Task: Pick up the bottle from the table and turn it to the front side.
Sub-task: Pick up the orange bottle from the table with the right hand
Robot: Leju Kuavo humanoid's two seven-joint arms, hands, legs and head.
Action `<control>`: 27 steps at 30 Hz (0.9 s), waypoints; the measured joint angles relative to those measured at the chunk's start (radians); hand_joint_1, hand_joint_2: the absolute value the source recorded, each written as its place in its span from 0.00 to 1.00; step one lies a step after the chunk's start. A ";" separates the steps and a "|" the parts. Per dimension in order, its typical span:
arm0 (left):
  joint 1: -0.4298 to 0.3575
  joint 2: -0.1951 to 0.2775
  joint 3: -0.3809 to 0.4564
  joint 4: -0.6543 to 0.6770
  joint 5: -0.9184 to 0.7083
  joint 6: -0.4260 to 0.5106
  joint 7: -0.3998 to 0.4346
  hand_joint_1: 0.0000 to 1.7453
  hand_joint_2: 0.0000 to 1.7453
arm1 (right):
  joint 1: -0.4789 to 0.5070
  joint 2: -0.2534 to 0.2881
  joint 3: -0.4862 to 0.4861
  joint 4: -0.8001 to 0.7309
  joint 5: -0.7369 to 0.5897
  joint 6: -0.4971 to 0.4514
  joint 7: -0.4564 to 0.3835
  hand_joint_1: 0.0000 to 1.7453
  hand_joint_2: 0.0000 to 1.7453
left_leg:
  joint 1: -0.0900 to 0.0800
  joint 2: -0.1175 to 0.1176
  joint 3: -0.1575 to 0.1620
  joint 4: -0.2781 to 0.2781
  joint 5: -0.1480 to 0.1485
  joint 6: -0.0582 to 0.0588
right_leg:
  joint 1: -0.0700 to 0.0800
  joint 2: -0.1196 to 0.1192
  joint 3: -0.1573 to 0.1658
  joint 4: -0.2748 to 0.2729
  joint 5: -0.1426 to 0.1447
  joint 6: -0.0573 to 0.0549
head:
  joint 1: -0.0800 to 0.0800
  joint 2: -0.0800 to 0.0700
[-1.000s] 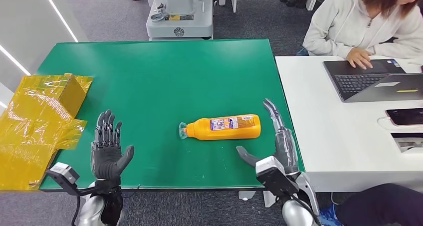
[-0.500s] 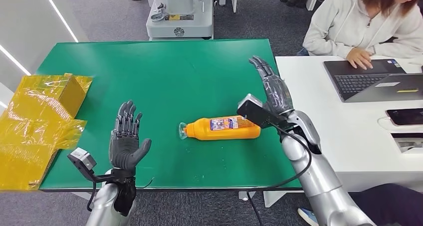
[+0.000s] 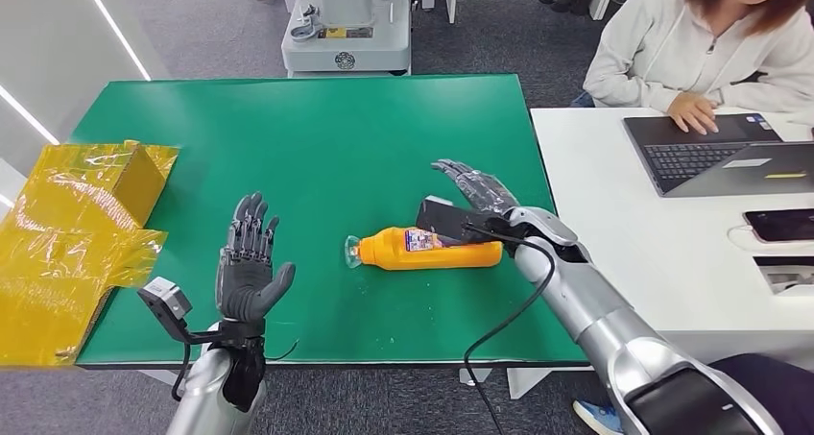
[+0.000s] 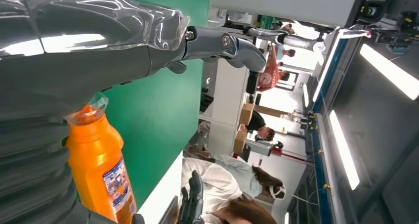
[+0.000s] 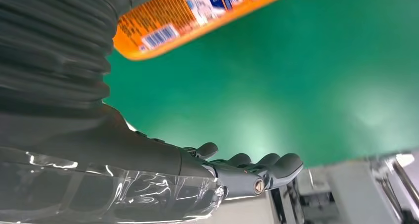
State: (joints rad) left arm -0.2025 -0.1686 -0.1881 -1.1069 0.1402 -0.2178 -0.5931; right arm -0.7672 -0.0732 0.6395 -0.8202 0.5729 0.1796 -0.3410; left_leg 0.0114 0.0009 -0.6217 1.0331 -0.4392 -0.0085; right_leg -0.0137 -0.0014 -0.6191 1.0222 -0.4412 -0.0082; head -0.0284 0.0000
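An orange bottle (image 3: 434, 247) with a clear cap lies on its side on the green table (image 3: 317, 137), cap toward my left hand, label up. My right hand (image 3: 472, 187) hovers open just beyond the bottle's base end, fingers spread, not touching it. My left hand (image 3: 248, 267) is raised open near the table's front edge, well left of the cap. The left wrist view shows the bottle (image 4: 101, 169) past the thumb; the right wrist view shows the bottle's labelled side (image 5: 197, 14) beside my empty right hand (image 5: 247, 172).
Crumpled yellow wrapping and a yellow box (image 3: 72, 229) lie at the table's left edge. A white desk (image 3: 653, 253) adjoins on the right with a laptop (image 3: 715, 152) and a phone (image 3: 779, 224); a person (image 3: 706, 46) sits there. A grey machine (image 3: 346, 22) stands behind the table.
My right hand has swung down and left from above the table's right edge to just beyond the bottle. My left hand barely shifted. The bottle has not moved.
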 joint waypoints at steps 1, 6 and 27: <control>0.000 0.001 0.000 0.003 0.002 0.000 0.000 0.00 1.00 | -0.006 0.000 0.010 0.014 -0.007 0.013 0.003 0.00 1.00 | 0.000 0.000 0.000 0.000 0.000 0.000 | 0.000 0.000 0.000 0.000 0.000 0.000 | 0.000 0.000; -0.005 0.002 0.000 0.017 0.016 -0.004 0.002 0.00 1.00 | -0.036 0.000 0.062 0.083 -0.091 0.164 0.008 0.00 1.00 | 0.000 0.000 0.000 0.000 0.000 0.000 | 0.000 0.000 0.000 0.000 0.000 0.000 | 0.000 0.000; 0.039 0.008 0.001 0.026 0.047 0.016 0.024 0.00 1.00 | -0.158 0.007 0.357 0.257 -0.082 0.263 0.029 0.00 1.00 | 0.000 0.000 0.000 0.000 0.000 0.000 | 0.000 0.000 0.000 0.000 0.000 0.000 | 0.000 0.000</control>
State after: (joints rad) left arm -0.1637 -0.1603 -0.1872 -1.0806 0.1877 -0.2019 -0.5688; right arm -0.9250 -0.0664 0.9970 -0.5629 0.4910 0.4421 -0.3117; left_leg 0.0115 0.0007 -0.6218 1.0331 -0.4392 -0.0086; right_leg -0.0136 -0.0014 -0.6190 1.0225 -0.4412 -0.0082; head -0.0286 0.0000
